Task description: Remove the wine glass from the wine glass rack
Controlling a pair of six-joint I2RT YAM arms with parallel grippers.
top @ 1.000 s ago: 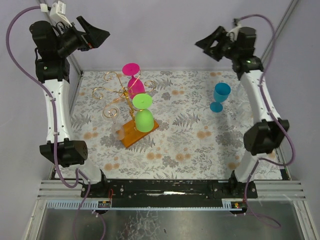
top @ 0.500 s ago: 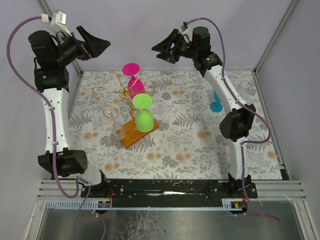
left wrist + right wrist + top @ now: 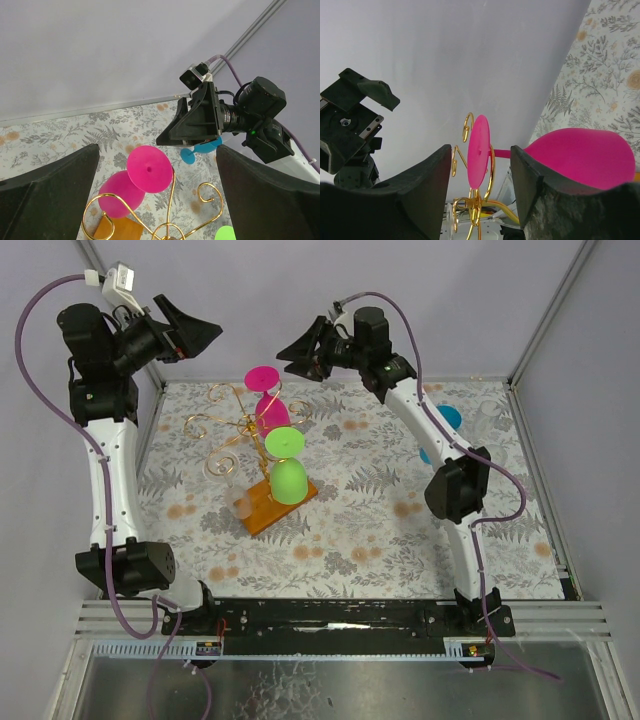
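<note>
The right gripper (image 3: 296,350) has its jaws spread with nothing between them. It hangs high over the far side of the table (image 3: 350,530), and in the right wrist view its 2 fingers frame the foot of the pink wine glass (image 3: 270,408). The left gripper (image 3: 196,331) is also spread and empty, raised at the far left corner and pointing toward the rack.

The removal looks not yet begun on this glass. The pink wine glass hangs bowl-down on the far side of the wine glass rack (image 3: 232,426), foot uppermost, and a green wine glass (image 3: 289,481) hangs lower on the near side. A blue wine glass (image 3: 447,418) stands on the table well apart from the rack. What seems left is to close on the pink glass, slide it clear of its gold loop and set it down.

The right arm covers most of the blue glass in the top view. A pale, clear shape low on the rack's left side may be another glass, but I cannot tell. Both wrist views cut off the rack's base. Whether the right fingers are level with the pink foot or short of it cannot be judged.
</note>
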